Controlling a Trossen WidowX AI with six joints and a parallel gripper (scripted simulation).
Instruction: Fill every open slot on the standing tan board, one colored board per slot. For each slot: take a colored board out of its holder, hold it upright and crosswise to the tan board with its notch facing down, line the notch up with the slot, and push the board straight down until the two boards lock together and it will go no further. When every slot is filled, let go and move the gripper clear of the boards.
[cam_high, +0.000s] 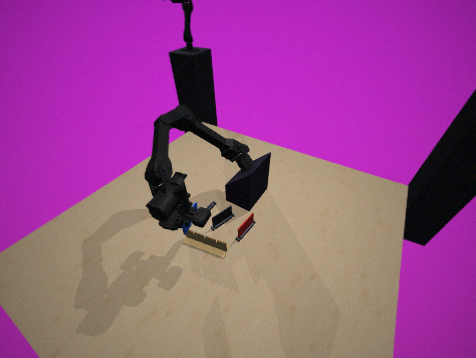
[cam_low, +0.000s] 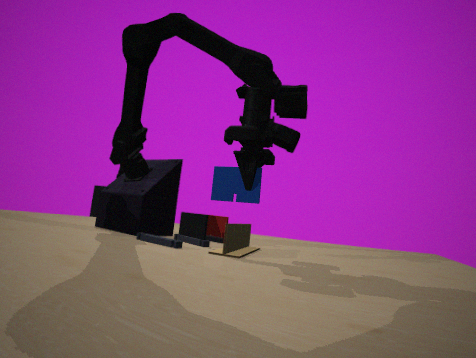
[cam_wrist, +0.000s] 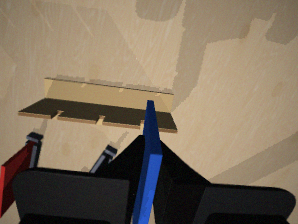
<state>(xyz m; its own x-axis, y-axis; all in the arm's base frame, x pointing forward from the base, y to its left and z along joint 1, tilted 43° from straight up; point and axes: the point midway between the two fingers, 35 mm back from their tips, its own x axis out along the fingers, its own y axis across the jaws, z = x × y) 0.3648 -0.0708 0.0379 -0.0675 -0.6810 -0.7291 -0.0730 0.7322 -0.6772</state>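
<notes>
Blue board held upright above the slotted tan board

My tool, right of centre in the exterior view, is closed on a blue board. The board hangs upright in the air, its notch facing down, apart from everything below. In the wrist view it runs crosswise to the tan board, its far end overlapping the tan board's right part. The tan board stands on the desk, just below the centre of the top view, and I see three open slots along its top edge in the wrist view. Near it, a black board and a red board stand upright in their holders. A further holder carries no board. My arm arches over from a dark slanted block, left of centre in the exterior view.
</notes>
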